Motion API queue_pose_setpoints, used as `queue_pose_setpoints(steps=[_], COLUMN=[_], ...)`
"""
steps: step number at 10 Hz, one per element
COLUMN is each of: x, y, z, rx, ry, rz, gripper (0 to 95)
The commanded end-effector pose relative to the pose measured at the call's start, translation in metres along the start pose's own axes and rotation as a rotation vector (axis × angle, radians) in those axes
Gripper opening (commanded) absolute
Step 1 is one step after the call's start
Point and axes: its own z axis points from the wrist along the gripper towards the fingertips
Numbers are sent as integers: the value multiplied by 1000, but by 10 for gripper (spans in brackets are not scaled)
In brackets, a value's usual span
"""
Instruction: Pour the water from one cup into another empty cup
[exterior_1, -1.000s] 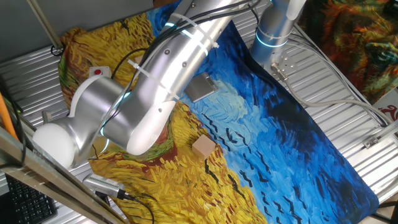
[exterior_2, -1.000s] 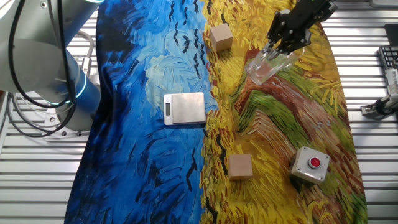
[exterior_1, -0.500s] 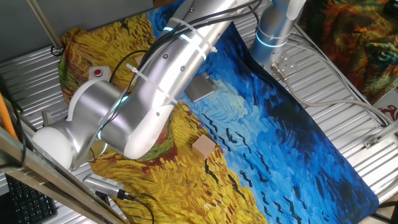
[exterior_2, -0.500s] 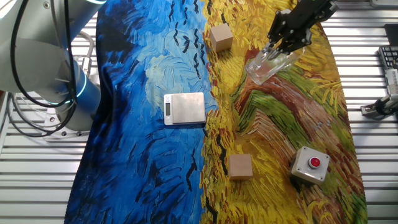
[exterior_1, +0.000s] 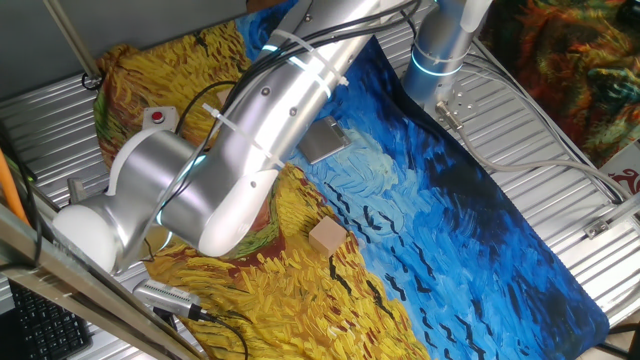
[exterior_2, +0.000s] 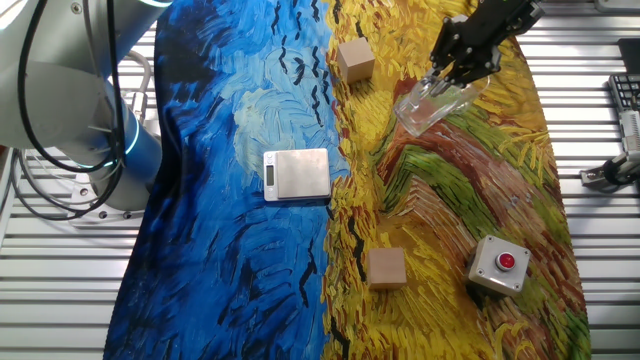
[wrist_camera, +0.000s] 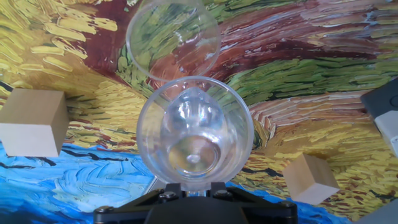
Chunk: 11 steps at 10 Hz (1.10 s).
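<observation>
My gripper (exterior_2: 447, 85) is shut on the rim side of the larger clear tumbler (exterior_2: 430, 105), which is tilted over with its base down and to the left above the yellow cloth. In the hand view my gripper (wrist_camera: 195, 186) holds that tumbler (wrist_camera: 194, 134) with its mouth facing the camera. Glints of water (wrist_camera: 194, 157) show near its thick base. The smaller clear cup (wrist_camera: 173, 37) stands on the cloth just beyond the tumbler, and its contents cannot be told. In one fixed view the arm (exterior_1: 250, 150) hides both cups and the gripper.
Two wooden blocks (exterior_2: 355, 60) (exterior_2: 386, 268) lie on the cloth. A small silver scale (exterior_2: 297, 173) sits at the blue-yellow border. A red button box (exterior_2: 498, 264) stands at the lower right. The arm's base (exterior_2: 110, 150) is at the left.
The arm's elbow shifted slightly in one fixed view. The held tumbler keeps the same tilt and place.
</observation>
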Motion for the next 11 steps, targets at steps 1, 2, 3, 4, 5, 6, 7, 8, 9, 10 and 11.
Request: queue_pose_setpoints(steps=[1,2,3,4,5,6,7,8,9,10,11], x=[0,0,0,0,0,0,0,0,0,0,0], y=[0,0,0,0,0,0,0,0,0,0,0], z=[-2,-2,-2,-2,-2,-2,-2,-2,-2,-2,-2], rx=[-3,-4,-4,-4,-4,-4,-1,-1,0,1,2], ry=[7,7,11,15,18,22,28,31,33,39,42], rz=[0,-1,-2,-2,-2,-2,-3,-3,-4,-6,-7], gripper=[0,0,0,0,0,0,0,0,0,0,0])
